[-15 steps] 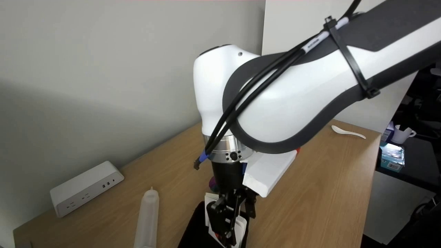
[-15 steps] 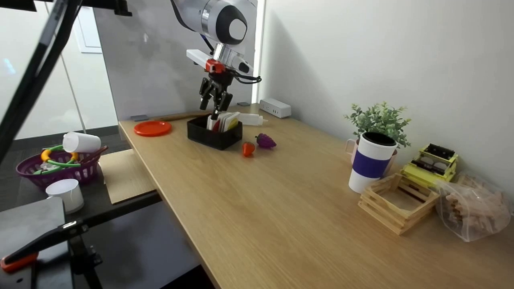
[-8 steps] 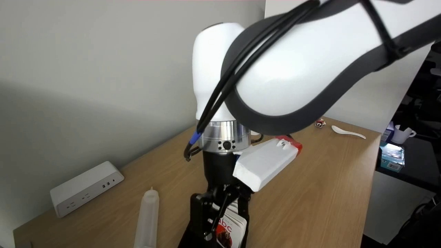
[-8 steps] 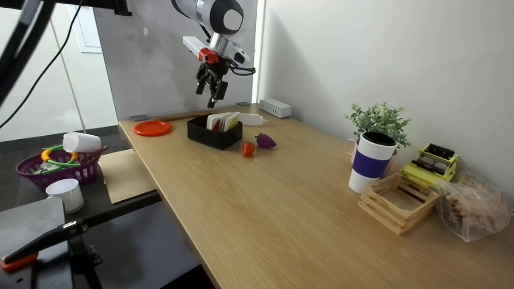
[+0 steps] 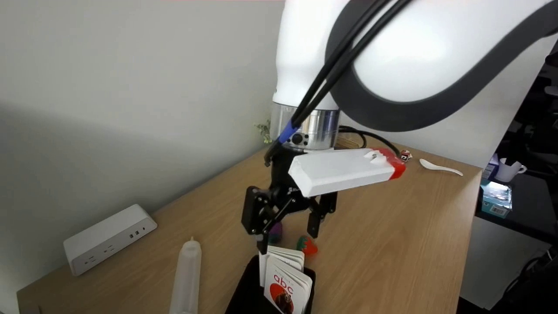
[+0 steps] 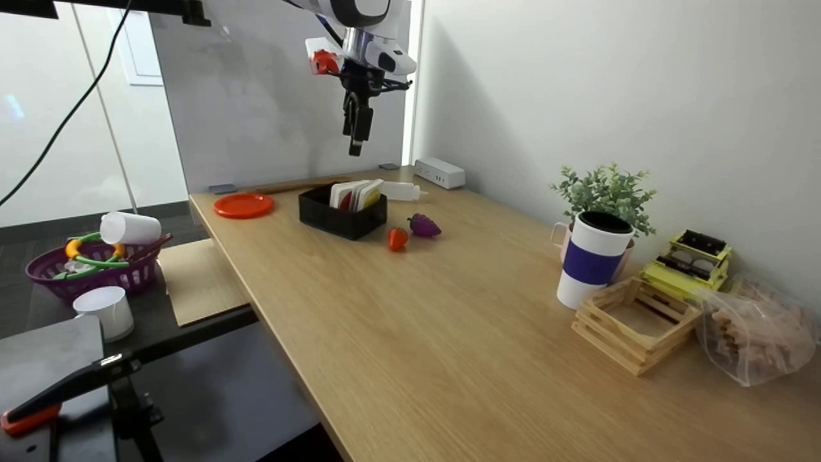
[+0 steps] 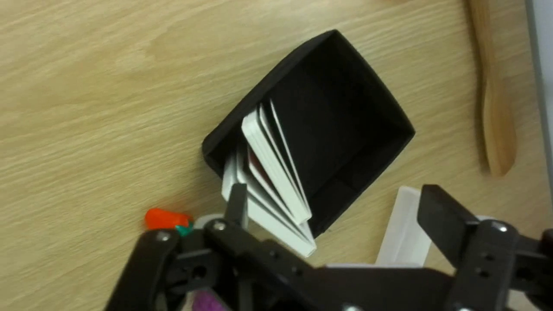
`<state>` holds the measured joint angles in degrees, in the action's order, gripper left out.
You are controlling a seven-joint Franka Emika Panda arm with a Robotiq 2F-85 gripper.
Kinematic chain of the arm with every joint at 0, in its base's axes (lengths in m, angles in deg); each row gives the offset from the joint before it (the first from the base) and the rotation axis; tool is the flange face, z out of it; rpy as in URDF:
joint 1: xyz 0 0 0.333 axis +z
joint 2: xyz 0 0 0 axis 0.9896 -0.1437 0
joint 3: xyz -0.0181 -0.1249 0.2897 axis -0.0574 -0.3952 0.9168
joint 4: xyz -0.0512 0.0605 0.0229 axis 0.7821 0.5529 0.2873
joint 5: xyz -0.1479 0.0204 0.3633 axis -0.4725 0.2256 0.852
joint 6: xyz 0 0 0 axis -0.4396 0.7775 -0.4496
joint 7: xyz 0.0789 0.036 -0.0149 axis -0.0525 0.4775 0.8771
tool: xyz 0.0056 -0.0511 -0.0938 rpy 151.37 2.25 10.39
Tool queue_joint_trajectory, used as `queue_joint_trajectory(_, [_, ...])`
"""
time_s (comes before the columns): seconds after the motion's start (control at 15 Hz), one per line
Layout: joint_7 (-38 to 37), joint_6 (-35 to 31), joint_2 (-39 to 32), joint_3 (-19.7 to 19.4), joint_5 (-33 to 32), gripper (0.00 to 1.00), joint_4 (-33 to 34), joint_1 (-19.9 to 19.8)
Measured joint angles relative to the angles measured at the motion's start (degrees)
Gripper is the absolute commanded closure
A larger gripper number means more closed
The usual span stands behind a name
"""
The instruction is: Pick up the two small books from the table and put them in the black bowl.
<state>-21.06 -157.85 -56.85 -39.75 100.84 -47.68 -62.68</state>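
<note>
A: Books [image 5: 285,283] in the box [image 6: 333,222], near the far edge of the table [image 6: 449,333]. Done?

B: Probably. Jaws spread, nothing between. Books poke above the rim tho, low gripper [image 5: 287,240] swing might snag one.

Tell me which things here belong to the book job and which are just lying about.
For the job:
abc book
other small book
black box holding both
open pincer

Just lying about, among others:
red plate
strawberry
purple toy
squeeze bottle
power strip
white spoon
tumbler
</note>
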Motion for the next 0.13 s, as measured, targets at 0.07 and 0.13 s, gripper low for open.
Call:
queue_joint_trajectory(0.07, [-1.9,-1.2,1.3,-0.6,0.0,0.0,-1.8,0.0])
queue_joint_trajectory(0.13, [-3.0,-1.8,2.4,-1.0,0.0,0.0,-3.3,-0.1])
